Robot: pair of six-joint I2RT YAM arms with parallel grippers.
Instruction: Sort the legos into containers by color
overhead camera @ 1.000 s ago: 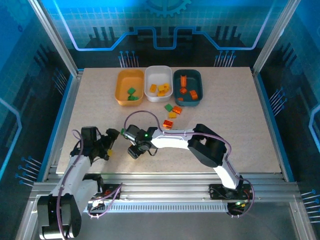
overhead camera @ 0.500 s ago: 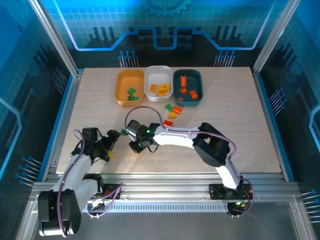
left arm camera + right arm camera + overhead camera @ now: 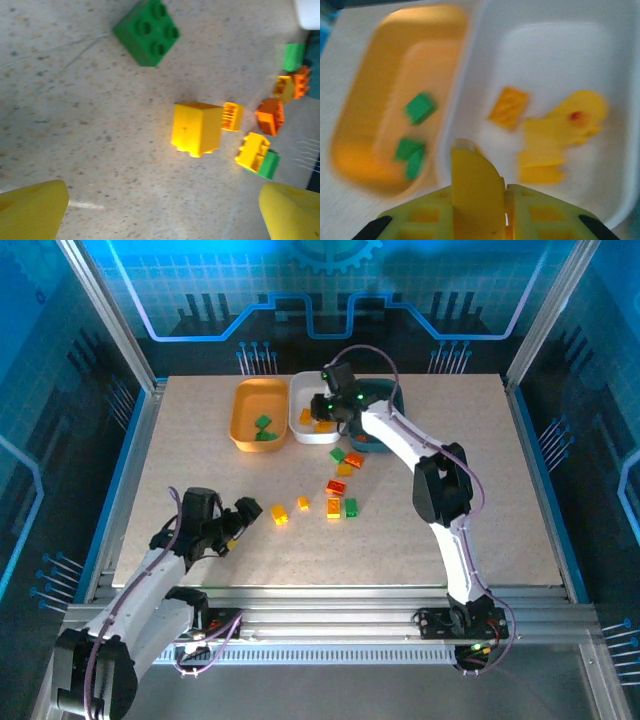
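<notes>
My right gripper (image 3: 325, 407) hangs over the white tray (image 3: 303, 422), shut. In the right wrist view the right gripper (image 3: 477, 152) pinches a lego of which just a yellow-orange sliver shows behind one finger. Yellow legos (image 3: 540, 142) lie in the white tray (image 3: 600, 60); green legos (image 3: 419, 107) lie in the orange tray (image 3: 365, 95). The teal tray (image 3: 392, 400) holds orange-red legos. My left gripper (image 3: 238, 523) stands open near the table's front left. In the left wrist view the left gripper (image 3: 162, 210) faces a yellow lego (image 3: 196, 127), a little short of it.
Loose legos lie mid-table: yellow (image 3: 279, 513), yellow (image 3: 303, 504), green (image 3: 351, 507), orange-red (image 3: 335, 487), and several more just below the trays (image 3: 346, 459). A green lego (image 3: 146, 31) sits apart, left of the yellow one. The right arm spans the table's middle right.
The right arm swung from the near-left table up to the white tray, jaws closing on the way. The legos it covered now show. The left gripper crept slightly right.
</notes>
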